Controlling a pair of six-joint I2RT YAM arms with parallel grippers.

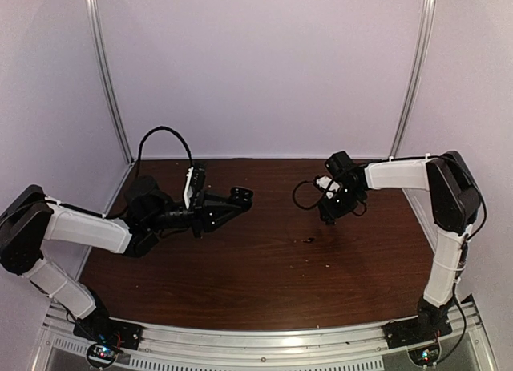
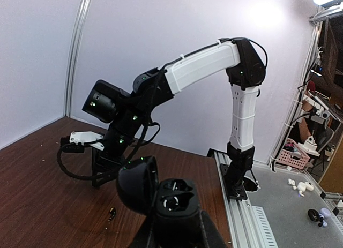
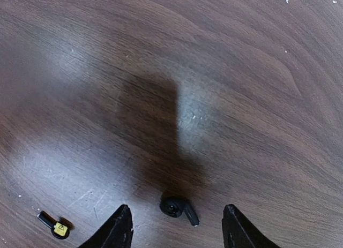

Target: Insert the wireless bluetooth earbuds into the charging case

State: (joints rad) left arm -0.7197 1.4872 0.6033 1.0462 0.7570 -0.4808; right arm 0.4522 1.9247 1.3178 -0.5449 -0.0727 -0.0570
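My left gripper [image 1: 235, 199] is shut on the black charging case [image 2: 176, 201] and holds it above the table. Its lid [image 2: 136, 183] is open and both sockets show, with no bud in them. A black earbud [image 3: 177, 208] with a short stem lies on the wood between the open fingers of my right gripper [image 3: 178, 211], touching neither finger. My right gripper [image 1: 327, 215] points down over the middle right of the table. A small dark earbud-like piece [image 2: 111, 213] lies on the table below the case.
A small black piece with a yellow mark [image 3: 56, 225] lies on the wood left of my right gripper's left finger [image 3: 119, 226]. Dark specks [image 1: 307, 241] lie mid-table. Pale crumbs dot the wood. White walls close the back and sides. A metal rail [image 1: 264, 339] runs along the near edge.
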